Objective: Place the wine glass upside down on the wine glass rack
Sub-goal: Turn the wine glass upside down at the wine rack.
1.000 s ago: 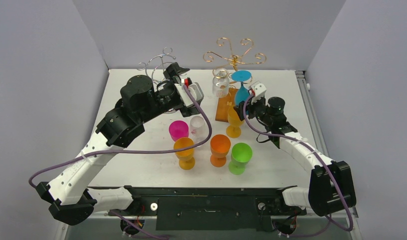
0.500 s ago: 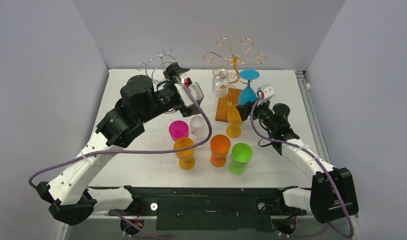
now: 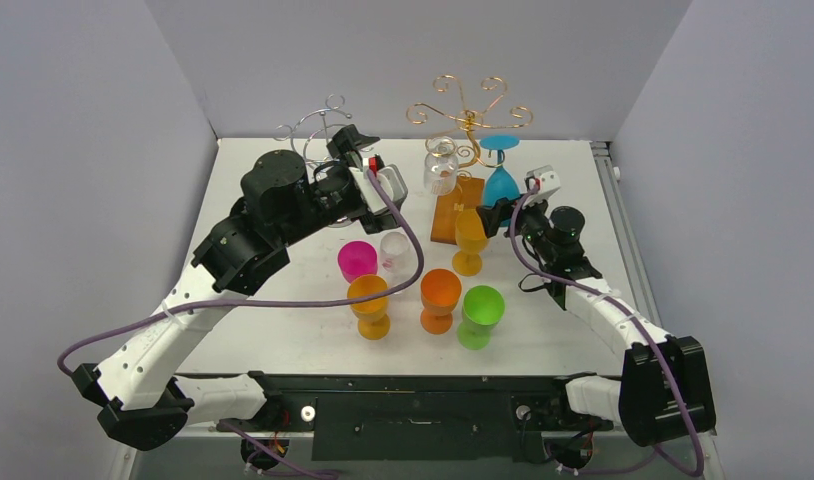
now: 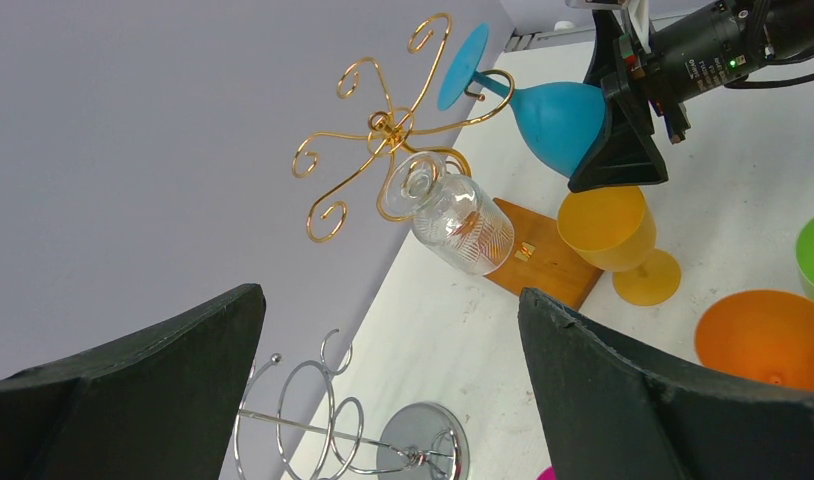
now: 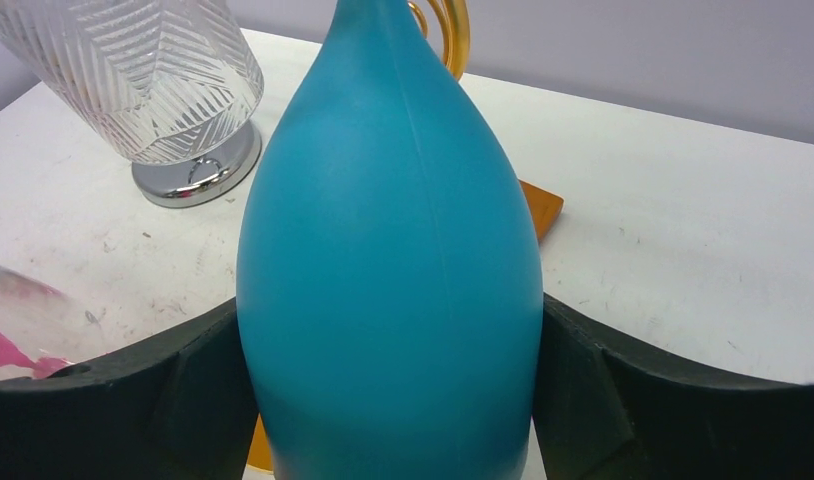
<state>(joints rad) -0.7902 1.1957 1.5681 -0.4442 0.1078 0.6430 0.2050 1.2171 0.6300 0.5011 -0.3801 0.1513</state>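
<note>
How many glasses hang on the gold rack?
2. A clear glass on the left of the gold rack; a blue glass on its right, between the fingers of the right gripper. None seem hidden.

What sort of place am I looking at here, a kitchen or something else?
Probably a robotics test cell: grey walls box in a white table, and a left arm and right arm are bolted at its near edge, facing a gold wine glass rack.

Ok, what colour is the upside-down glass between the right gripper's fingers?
The glass is a plain matte teal-blue, clearest in the right wrist view.
</note>
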